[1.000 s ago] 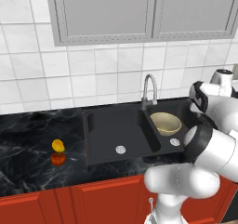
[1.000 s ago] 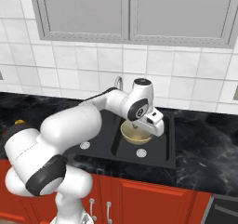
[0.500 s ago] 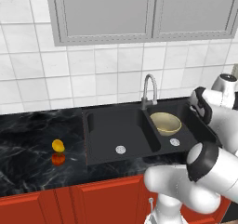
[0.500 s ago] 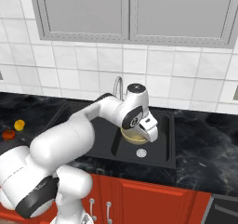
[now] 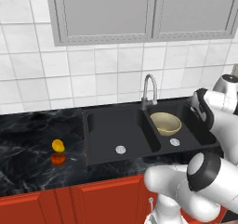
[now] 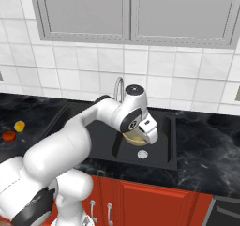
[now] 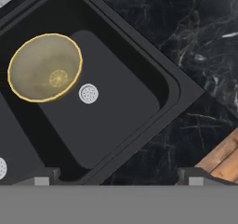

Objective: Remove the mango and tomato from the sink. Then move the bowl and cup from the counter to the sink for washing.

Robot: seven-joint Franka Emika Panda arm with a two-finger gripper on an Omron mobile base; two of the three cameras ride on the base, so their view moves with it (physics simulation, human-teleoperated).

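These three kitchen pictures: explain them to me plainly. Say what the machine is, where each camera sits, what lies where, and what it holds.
The machine is a white robot arm. Two cameras ride behind it, left and right; the third looks down from its hand, whose two dark fingertips stand wide apart, holding nothing. The wide tan-yellow bowl lies in the right basin of the black double sink, near that basin's silver drain. On the dark marbled counter left of the sink sit a small yellow-orange mango and, just in front of it, a red-orange tomato.
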